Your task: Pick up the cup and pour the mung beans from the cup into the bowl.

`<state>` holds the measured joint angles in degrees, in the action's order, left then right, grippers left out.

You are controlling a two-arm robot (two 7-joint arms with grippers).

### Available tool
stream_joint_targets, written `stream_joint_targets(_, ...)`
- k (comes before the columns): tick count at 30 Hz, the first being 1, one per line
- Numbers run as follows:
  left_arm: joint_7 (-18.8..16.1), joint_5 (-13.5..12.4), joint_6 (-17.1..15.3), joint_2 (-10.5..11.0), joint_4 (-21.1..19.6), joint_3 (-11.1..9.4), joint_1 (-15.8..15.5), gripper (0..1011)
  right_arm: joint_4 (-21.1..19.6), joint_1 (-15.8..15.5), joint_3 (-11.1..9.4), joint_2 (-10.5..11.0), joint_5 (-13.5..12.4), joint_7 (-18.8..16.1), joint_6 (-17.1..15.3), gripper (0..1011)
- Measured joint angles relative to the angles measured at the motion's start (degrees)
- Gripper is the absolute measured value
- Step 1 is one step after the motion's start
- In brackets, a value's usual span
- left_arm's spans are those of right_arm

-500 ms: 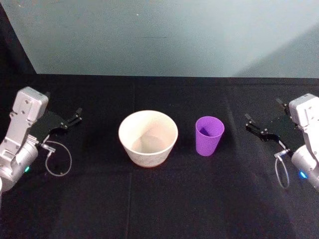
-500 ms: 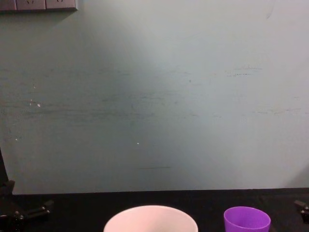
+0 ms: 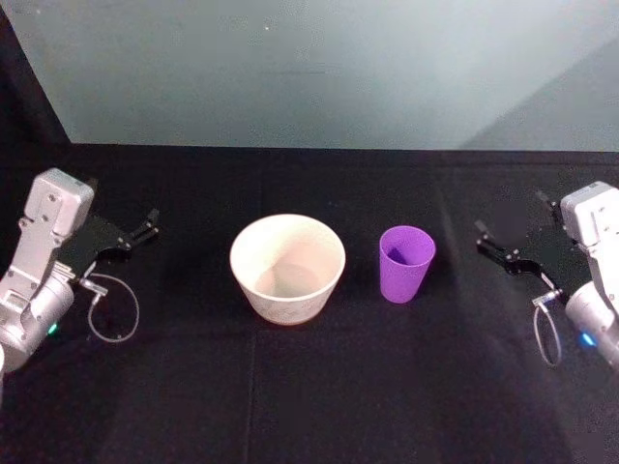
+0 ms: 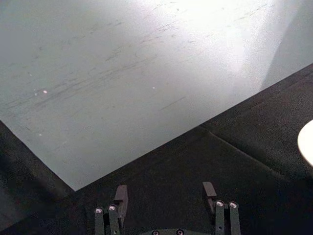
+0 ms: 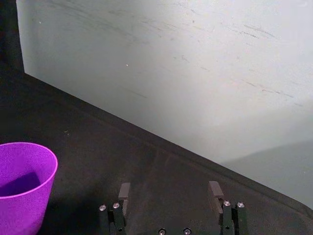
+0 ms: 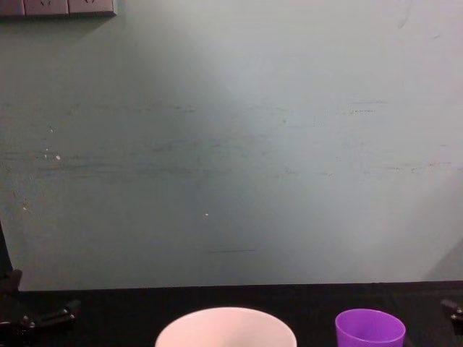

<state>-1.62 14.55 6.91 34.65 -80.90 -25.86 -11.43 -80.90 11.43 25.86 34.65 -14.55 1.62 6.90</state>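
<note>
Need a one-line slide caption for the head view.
Upright purple cup beside the bowl on a black table; left gripper and right gripper open on either side.

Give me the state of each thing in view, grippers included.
cup: upright on the table, not held.
bowl: upright, left of the cup, no beans visible inside.
left gripper: open, empty, left of the bowl.
right gripper: open, empty, right of the cup.

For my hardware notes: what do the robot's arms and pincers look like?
Both arms are silver-grey, boxy at the wrist. The left pincer and right pincer are black and slim-fingered. A thin grey cable loops at each wrist.
</note>
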Motion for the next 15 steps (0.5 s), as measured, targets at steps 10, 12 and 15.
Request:
stream_joint_targets(10,0.0,0.0,0.0,0.0,0.0,0.0,0.0,1000,0.0,0.0,0.0,0.0,0.0,0.0,0.0,1003)
stream_joint_targets(12,0.0,0.0,0.0,0.0,0.0,0.0,0.0,1000,0.0,0.0,0.0,0.0,0.0,0.0,0.0,1003)
stream_joint_targets(15,0.0,0.0,0.0,0.0,0.0,0.0,0.0,1000,0.0,0.0,0.0,0.0,0.0,0.0,0.0,1003)
